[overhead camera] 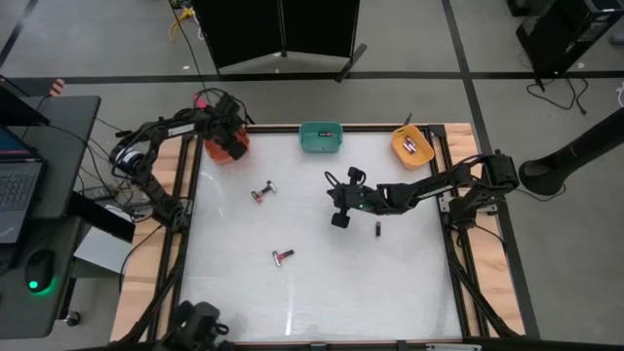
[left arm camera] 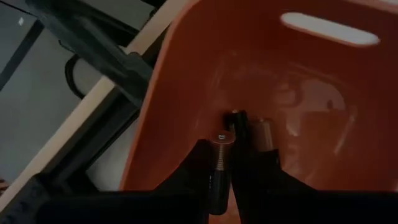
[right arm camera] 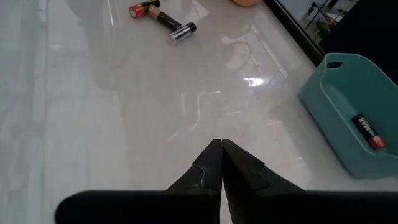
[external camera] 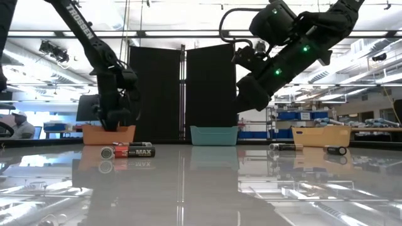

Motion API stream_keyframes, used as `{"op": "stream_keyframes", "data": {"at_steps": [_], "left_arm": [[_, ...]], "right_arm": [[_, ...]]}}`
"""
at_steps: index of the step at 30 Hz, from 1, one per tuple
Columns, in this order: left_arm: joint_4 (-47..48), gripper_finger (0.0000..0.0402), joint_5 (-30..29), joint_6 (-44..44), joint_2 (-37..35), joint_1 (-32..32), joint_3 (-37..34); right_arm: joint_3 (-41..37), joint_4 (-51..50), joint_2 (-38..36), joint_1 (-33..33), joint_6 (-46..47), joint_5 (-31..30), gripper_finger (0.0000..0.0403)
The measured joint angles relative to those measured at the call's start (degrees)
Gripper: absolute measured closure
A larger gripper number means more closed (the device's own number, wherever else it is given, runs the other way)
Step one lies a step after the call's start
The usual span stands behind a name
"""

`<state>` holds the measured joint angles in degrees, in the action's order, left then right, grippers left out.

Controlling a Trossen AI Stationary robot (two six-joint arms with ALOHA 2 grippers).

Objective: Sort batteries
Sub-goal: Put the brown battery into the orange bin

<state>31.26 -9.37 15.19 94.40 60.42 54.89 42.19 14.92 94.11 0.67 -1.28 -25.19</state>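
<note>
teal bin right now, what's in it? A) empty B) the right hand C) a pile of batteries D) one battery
D: the right wrist view shows a single dark battery with a red end lying on the floor of the teal bin, nothing else in the part that shows; the right hand is shut over the bare table.

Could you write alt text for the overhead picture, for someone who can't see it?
Seen from above, a white table holds loose batteries while two dark robot arms work. The right hand, shut and empty, hovers mid-table near a small dark battery; the left hand reaches into an orange bin. A teal bin and a yellow bin line the far edge.
</note>
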Motion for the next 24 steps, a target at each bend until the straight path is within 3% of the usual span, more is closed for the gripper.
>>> {"op": "stream_keyframes", "data": {"at_steps": [14, 24], "left_arm": [[-2.69, 0.0350, -0.94, -1.97, 3.60, -0.09, 0.09], [-2.50, 0.0308, -0.87, -2.39, 0.23, -0.15, 0.07]], "right_arm": [[0.00, -0.02, 0.00, -0.02, 0.53, 1.29, 0.0382], [0.00, -0.02, 0.00, -0.02, 1.14, 1.31, 0.0382]]}}
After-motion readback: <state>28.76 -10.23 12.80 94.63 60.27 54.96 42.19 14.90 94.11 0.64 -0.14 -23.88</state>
